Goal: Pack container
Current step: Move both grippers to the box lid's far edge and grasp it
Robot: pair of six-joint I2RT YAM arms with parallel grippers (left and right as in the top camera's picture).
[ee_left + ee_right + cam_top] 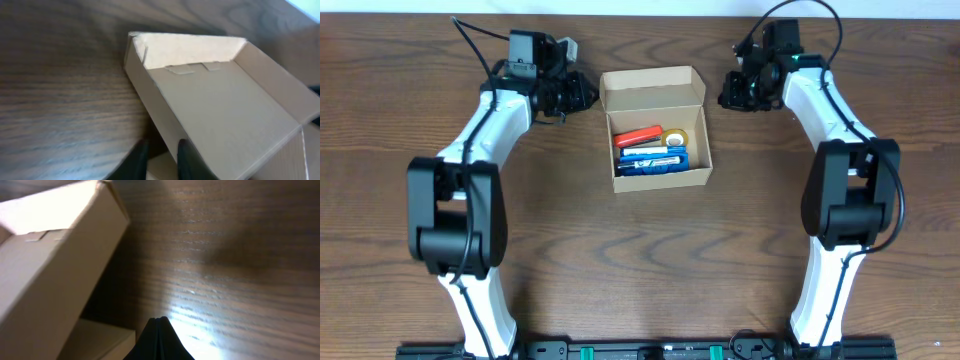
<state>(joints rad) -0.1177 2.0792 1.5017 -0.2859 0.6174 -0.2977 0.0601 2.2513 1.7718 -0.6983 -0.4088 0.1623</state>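
Two arms flank the small rectangular tan cardboard container [660,181], which sits on the dark wooden table [420,60] between them. Its hinged flap lid [650,90] stands open at the far side.

Contents as seen from overhead: a red pen-shaped item [638,135], a yellowish tape roll [675,137] and blue pens [655,161], all lying low in the body.

Left gripper [163,145]: fingers nearly together, with nothing between them, just beside the lid's left edge.

Right gripper [158,321]: fingers pressed together, empty, just beside the lid's right edge.

Handling judgement: the container is probably light, even loaded. Its thin card walls are stiff along the folds but would buckle under a hard pinch. The surface is matte, so slip seems unlikely. The lid should swing freely on its crease, so a light grip on the side flange or a push on the panel suits it best. Steadying the body from the opposite side would stop it sliding.
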